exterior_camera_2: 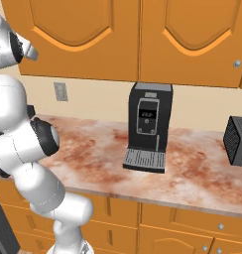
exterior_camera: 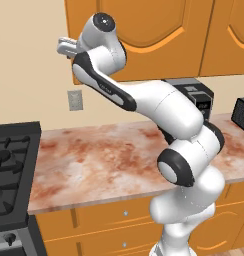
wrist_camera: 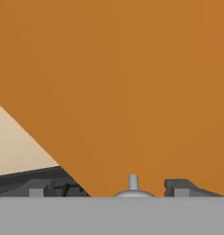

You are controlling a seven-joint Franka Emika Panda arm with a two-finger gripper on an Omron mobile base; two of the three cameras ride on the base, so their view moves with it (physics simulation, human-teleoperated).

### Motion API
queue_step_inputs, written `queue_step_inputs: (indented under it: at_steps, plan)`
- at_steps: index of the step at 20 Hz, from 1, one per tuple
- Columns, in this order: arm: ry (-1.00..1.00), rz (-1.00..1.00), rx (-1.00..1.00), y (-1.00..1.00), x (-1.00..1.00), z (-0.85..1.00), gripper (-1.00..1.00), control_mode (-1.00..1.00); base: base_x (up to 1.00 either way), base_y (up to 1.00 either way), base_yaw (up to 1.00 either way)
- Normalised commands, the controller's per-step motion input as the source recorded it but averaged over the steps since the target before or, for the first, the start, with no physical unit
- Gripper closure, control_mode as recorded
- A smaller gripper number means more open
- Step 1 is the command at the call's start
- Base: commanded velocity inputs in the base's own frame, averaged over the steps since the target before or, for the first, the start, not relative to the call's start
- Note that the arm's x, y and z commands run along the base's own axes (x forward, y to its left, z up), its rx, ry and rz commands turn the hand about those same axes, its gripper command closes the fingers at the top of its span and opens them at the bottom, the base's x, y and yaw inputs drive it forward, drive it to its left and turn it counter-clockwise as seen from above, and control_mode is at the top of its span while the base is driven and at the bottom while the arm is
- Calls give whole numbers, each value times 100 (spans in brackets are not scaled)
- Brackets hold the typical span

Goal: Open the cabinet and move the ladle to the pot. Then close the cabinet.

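The gripper (wrist_camera: 132, 190) is up at the orange cabinet (exterior_camera: 144, 30) in the upper part of the frame. Its two fingers (wrist_camera: 182, 187) stand wide apart, with the small silver knob (wrist_camera: 133, 182) between them, low in the hand view. The door is shut

No legible text, brand or label is showing on any surface. The coffee machine (exterior_camera_2: 147, 128), sitting well to the right of the hand, is displaying pale marks too small to read.
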Motion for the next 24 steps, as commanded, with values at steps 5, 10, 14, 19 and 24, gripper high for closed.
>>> queue_step_inputs:
  at_steps: [5,10,14,19,24]
  plan:
    - [-5,0,3,-5,23,-1,-100,-100,0,0,0]
    - [-5,0,2,0,22,0,100,-100,0,0,0]
    - [-8,0,4,-8,21,0,100,-100,0,0,0]
    - [-6,4,3,-12,8,0,100,-100,0,0,0]
    - [-2,4,2,-10,21,-2,100,-100,0,0,0]
